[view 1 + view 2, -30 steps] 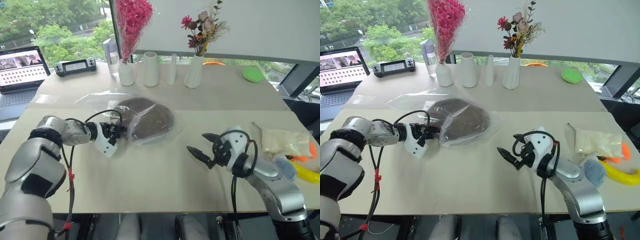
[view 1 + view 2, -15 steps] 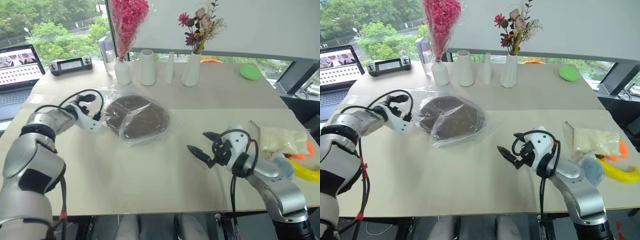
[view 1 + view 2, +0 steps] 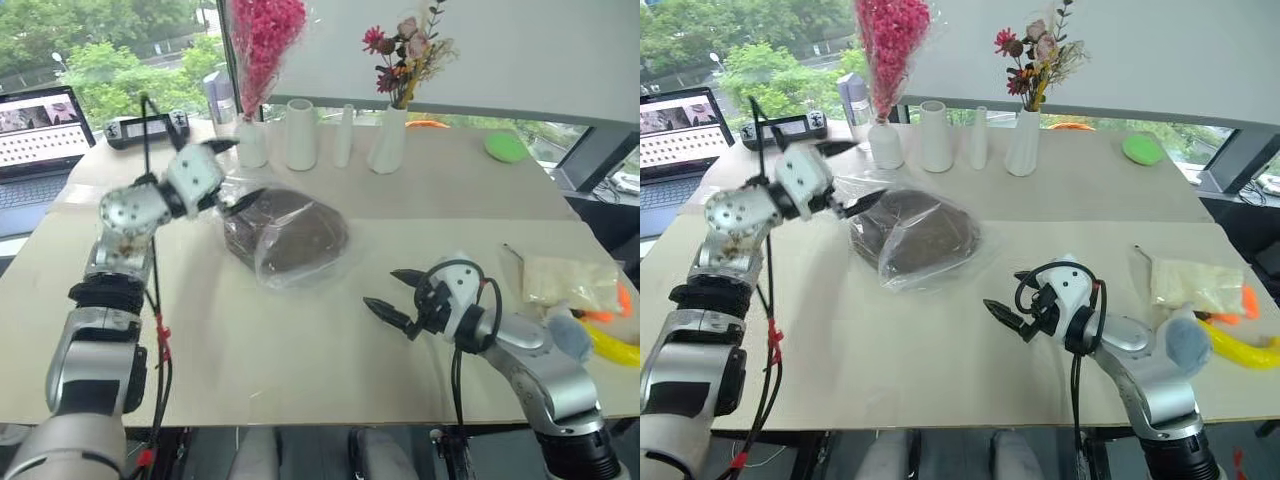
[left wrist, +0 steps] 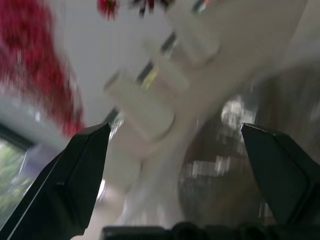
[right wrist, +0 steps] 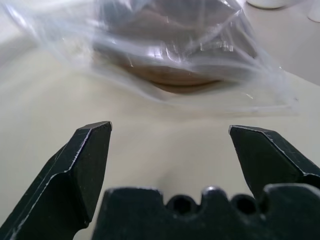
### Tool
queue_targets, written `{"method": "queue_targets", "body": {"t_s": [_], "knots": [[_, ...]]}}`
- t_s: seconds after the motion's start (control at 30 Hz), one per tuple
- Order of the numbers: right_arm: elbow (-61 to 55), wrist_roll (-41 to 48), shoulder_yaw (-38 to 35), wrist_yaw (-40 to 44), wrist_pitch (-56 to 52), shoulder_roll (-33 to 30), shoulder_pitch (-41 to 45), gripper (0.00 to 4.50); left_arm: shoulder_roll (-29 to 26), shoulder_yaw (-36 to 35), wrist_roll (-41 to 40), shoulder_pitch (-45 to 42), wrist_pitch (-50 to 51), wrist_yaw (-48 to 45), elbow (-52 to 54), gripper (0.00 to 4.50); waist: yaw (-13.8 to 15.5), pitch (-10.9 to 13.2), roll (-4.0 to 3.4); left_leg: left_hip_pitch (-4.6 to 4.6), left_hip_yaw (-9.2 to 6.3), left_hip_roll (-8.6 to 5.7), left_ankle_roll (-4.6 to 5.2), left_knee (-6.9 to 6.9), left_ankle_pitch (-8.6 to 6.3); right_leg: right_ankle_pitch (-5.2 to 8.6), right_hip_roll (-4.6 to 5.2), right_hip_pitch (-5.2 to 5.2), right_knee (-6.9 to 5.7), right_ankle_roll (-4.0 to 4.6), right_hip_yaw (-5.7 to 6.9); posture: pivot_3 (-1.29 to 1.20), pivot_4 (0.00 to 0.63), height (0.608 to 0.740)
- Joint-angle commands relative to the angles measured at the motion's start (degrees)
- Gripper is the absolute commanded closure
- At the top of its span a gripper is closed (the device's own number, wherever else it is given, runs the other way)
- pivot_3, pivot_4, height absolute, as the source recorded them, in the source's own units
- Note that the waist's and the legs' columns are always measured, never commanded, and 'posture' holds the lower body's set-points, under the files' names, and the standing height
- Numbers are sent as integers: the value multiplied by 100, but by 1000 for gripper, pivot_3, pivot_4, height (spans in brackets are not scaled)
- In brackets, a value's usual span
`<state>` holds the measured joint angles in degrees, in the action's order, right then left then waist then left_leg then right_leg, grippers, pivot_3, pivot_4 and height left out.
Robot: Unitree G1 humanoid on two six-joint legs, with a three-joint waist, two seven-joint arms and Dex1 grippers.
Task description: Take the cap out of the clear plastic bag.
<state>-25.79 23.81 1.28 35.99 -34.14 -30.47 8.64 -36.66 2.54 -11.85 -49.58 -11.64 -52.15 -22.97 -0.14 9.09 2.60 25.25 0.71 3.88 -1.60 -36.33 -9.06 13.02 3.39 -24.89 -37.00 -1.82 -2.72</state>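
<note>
So the left gripper [image 3: 232, 172] has its jaws spread wide with nothing between them, raised above the desk [image 3: 300, 330] right at the cap's far-left edge, one finger pointing up toward the vases and the other down at the bag. The right gripper [image 3: 398, 296] is just as wide and also empty, sitting low over the desk on the near-right side of the cap, well apart from it, fingers pointed its way. The cap [image 3: 290, 232], dark brown and rounded, is still fully inside the clear plastic bag [image 3: 262, 262], which lies crinkled flat on the desk, and the loose plastic trails out past the cap toward the left gripper. In the right wrist view you see the bagged cap [image 5: 170, 75] straight ahead beyond the two open fingers, with bare desk in between. Behind the cap there's a row of white vases [image 3: 300, 135], one with a bunch of pink-red flowers [image 3: 265, 35] and another with a mixed bouquet [image 3: 408, 50]. Far left of the cap is an open laptop [image 3: 40, 125] and a small handheld controller [image 3: 140, 128]. Off to the far right of the cap there's a little green rounded thing [image 3: 506, 148], and nearer, a smaller bag with pale yellowish stuff [image 3: 565, 282] beside some yellow and orange bits [image 3: 612, 340].
</note>
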Motion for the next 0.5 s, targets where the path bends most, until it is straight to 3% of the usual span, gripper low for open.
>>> {"method": "queue_targets", "body": {"t_s": [0.03, 0.2, 0.5], "knots": [[-36, 28, 6, 51, 72, 5, 55, 0, -85, 337, -766, 659, 1737, -438, 2023, 26, -98, -3, -9, -12, 0, 0, 0, 2, 0, 2, 0, 10, -3, 1, -1, 0, 150, 740], [-85, -11, -81, -44, 45, -30, -71, 0, -86, 789, -588, 1116, 2394, -653, 2801, 26, -177, 2, -14, -99, -7, 4, 1, 18, 0, 36, -14, 68, -10, -9, -5, 0, 150, 740], [-381, -59, -258, -357, 26, -41, -429, 0, 171, 1832, 1632, 962, 1746, 101, 2840, 26, -70, 2, -14, -88, -9, -4, 4, 10, 2, 39, -15, 66, 1, -2, -18, 0, 150, 740]]}}
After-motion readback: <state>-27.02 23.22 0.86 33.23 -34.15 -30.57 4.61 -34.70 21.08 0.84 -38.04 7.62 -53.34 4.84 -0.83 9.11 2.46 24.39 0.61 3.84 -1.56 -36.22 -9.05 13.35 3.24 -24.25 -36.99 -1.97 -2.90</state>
